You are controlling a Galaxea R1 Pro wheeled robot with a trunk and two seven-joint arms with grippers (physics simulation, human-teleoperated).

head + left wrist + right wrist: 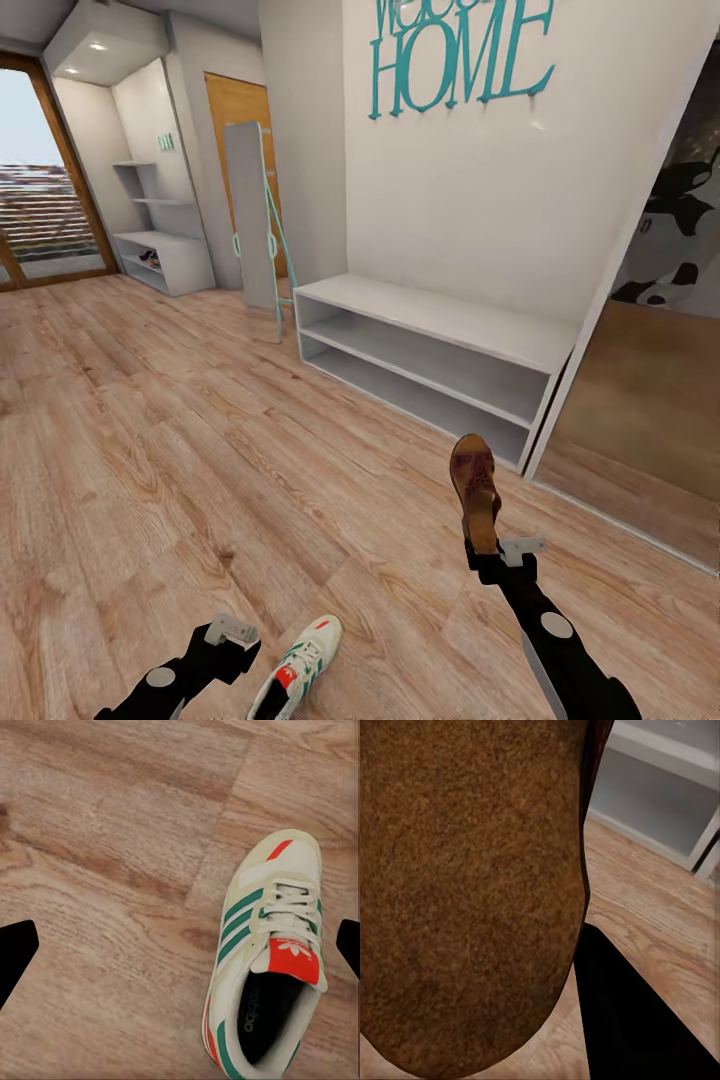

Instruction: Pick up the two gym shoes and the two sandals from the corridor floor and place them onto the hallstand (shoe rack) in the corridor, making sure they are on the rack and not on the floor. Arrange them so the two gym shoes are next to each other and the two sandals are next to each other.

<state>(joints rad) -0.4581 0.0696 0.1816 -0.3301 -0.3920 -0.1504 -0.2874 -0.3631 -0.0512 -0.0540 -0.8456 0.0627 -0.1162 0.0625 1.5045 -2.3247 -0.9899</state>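
Observation:
One brown sandal (476,487) hangs upright above the corridor floor (200,470), with my right gripper (486,548) shut on its heel end. In the right wrist view its rough brown sole (472,892) sits close to the lens beside a black finger (637,1020). A white gym shoe (300,665) with green stripes lies on the floor at the bottom of the head view, just right of my left gripper (235,650). The left wrist view has that shoe (270,952) beside the right fingertip (349,945), jaws spread wide with bare floor between. The hallstand (165,255), with wall shelves above it, stands far off at the back left.
A low grey two-tier bench (430,350) without upper shelves stands against the wall ahead of the sandal. A tall mirror (250,215) leans between it and the hallstand. A glossy wardrobe door (640,400) lines the right side. A glass door (40,210) is at far left.

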